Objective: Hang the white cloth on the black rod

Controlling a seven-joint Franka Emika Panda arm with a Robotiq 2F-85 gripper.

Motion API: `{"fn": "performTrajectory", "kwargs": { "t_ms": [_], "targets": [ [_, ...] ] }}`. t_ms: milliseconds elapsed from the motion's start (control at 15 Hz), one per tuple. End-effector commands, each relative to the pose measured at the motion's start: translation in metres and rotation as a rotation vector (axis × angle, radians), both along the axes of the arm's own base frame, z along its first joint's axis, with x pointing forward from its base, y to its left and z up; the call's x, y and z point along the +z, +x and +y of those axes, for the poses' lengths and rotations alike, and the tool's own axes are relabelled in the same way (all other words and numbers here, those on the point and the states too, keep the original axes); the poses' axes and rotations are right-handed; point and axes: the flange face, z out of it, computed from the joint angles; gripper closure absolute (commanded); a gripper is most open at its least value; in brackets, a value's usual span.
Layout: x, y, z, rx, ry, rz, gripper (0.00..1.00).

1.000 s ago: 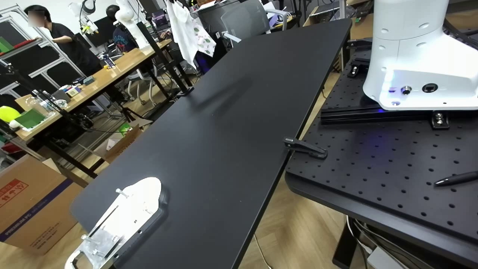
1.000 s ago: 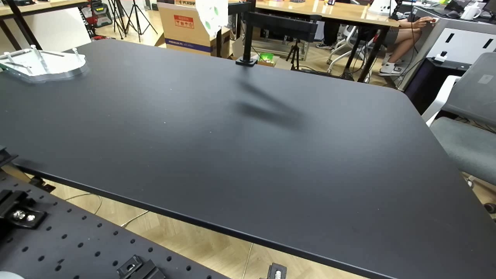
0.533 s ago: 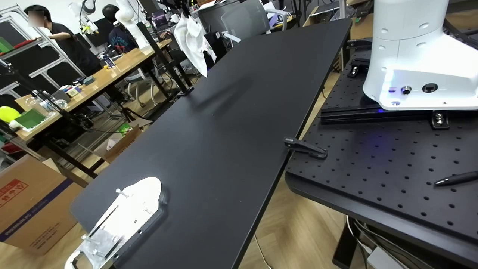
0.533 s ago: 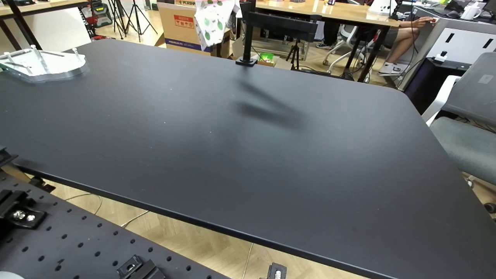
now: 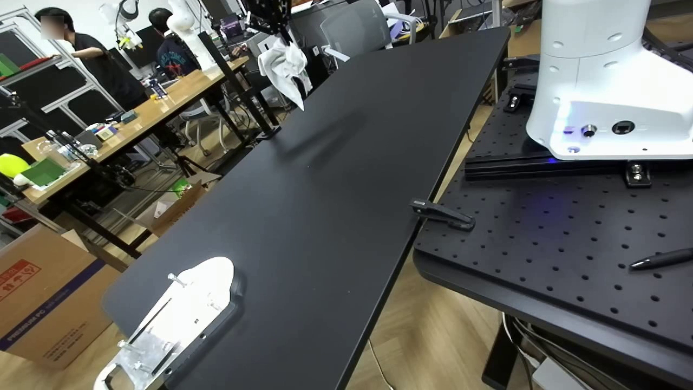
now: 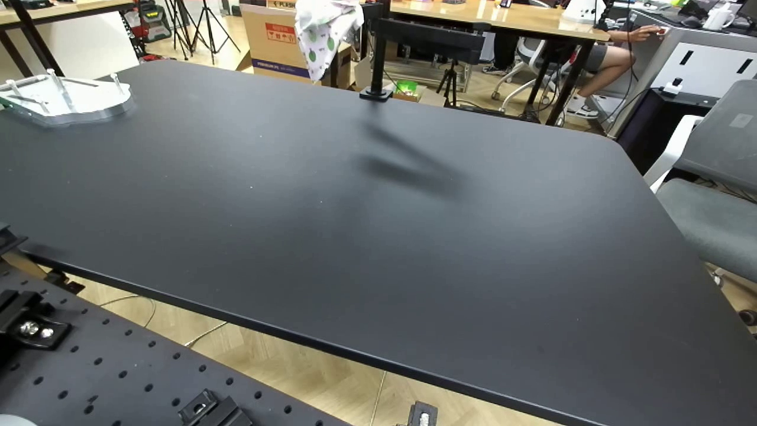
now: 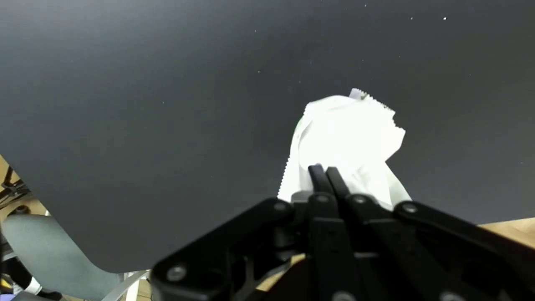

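One white cloth (image 7: 347, 138), bunched, hanging from the pincer (image 7: 325, 169), pinched between fingertips (image 7: 319, 177) pressed together. Scalloped edge (image 7: 286, 175): plain only in the wrist view, against the black worktop (image 7: 167, 125). Green leaf print (image 6: 330, 42): clear only in an exterior view, near half past eleven. Black rod (image 6: 430, 40): in an exterior view, at three o'clock from the cloth; contact with it: cannot tell. White arm base (image 5: 601, 81): two o'clock in an exterior view; pincer there at eleven, pointing down towards five o'clock.
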Motion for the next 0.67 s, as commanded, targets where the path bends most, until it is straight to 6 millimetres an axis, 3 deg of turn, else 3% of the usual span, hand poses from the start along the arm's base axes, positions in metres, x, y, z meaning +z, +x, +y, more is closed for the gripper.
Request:
{"fn": "performTrajectory", "kwargs": {
  "t_ms": [0, 67, 400, 600],
  "targets": [
    [-0.011, -0.002, 0.0, -0.004, 0.019, 0.024, 0.73],
    [-0.013, -0.002, 0.0, -0.006, 0.021, 0.028, 0.72],
    [-0.001, -0.002, 0.009, 0.011, 0.017, 0.01, 0.39],
    [0.014, -0.008, 0.026, 0.037, 0.012, -0.014, 0.19]
  ]
}}
